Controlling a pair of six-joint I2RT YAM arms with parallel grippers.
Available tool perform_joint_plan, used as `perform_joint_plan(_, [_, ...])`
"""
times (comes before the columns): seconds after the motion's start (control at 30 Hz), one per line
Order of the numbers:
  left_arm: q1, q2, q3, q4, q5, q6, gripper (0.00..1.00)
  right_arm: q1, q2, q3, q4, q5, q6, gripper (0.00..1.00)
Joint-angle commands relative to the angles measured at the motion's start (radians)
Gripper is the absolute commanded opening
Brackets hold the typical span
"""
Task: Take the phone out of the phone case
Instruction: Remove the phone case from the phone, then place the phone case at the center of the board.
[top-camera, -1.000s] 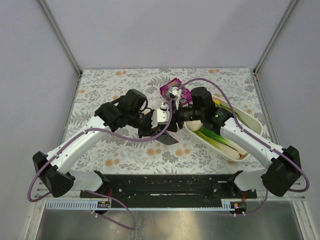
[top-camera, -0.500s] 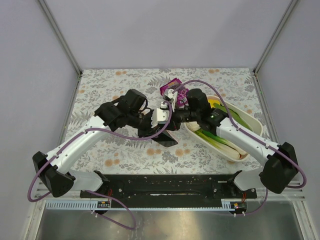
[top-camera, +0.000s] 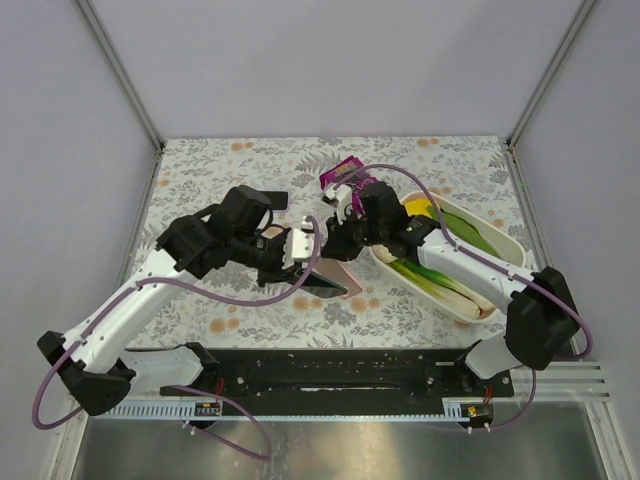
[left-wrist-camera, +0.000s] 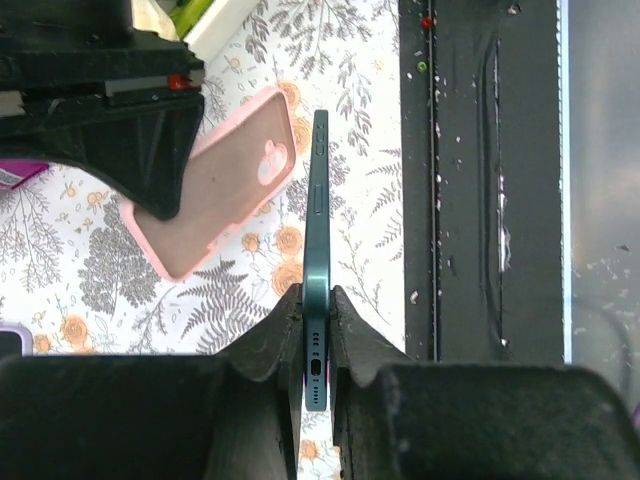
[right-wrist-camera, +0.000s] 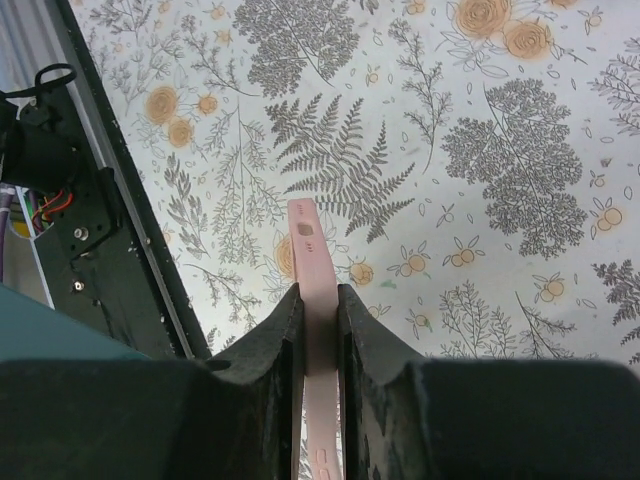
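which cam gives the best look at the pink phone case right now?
Left wrist. It shows the pink case broad-face on, camera cutout visible, apart from the phone. Right wrist sees only the case's thin edge, head-on. Top external catches just a pink sliver under the arms.

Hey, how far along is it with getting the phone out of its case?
Done: the phone and pink phone case are visibly apart. In hand: the left gripper clamps the phone, and the right gripper clamps the case. Left: probably just setting both down.
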Motion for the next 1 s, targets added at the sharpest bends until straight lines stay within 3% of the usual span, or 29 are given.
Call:
perform_joint_plan(0.0, [-0.004,-0.050,0.047,-0.085,-0.001,0.075,0.00,-0.016,0.003,0.048,0.005,0.047,0.011,0.00])
perform_joint_plan(0.33, [-0.003,-0.113,0.026,-0.133,-0.078,0.062,0.00,-0.092,0.008,-0.145,0.300,-0.031,0.310,0.00])
perform_joint_plan(0.7, [-0.003,-0.093,0.038,-0.131,-0.103,0.046,0.00,-0.125,0.082,-0.369,0.652,0.016,0.607,0.00])
perform_joint_plan(0.97, [-0.003,-0.079,0.033,-0.125,-0.108,0.035,0.00,-0.128,0.112,-0.446,0.710,0.084,0.675,0.03])
